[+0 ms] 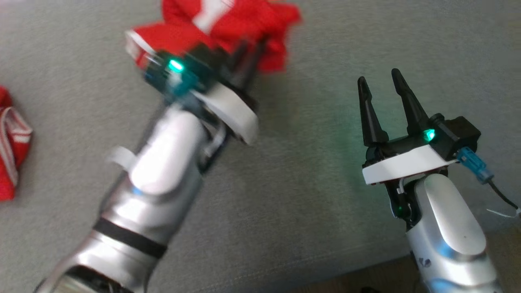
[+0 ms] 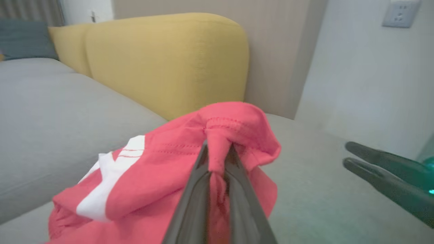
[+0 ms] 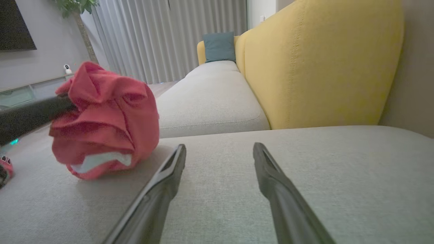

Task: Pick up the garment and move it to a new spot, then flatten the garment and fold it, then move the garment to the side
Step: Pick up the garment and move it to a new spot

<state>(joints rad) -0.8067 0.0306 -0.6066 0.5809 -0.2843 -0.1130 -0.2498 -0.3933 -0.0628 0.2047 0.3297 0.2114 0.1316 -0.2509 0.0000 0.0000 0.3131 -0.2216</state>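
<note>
The garment (image 1: 228, 24) is red with white stripes, bunched into a lump at the top of the head view. My left gripper (image 1: 252, 47) is shut on it. In the left wrist view a pinched fold of the garment (image 2: 169, 159) sticks up between the closed fingers of my left gripper (image 2: 218, 149). From the right wrist the garment (image 3: 105, 122) hangs as a ball with its bottom about touching the grey seat. My right gripper (image 1: 379, 77) stands open and empty to the right, low over the seat (image 3: 219, 147), and it also appears in the left wrist view (image 2: 346, 154).
The grey sofa seat (image 1: 305, 183) spreads under both arms. A yellow backrest (image 3: 322, 61) rises behind it. Another red cloth with white stripes (image 1: 12, 142) lies at the far left. The seat's front edge and wooden floor (image 1: 366, 276) are at the lower right.
</note>
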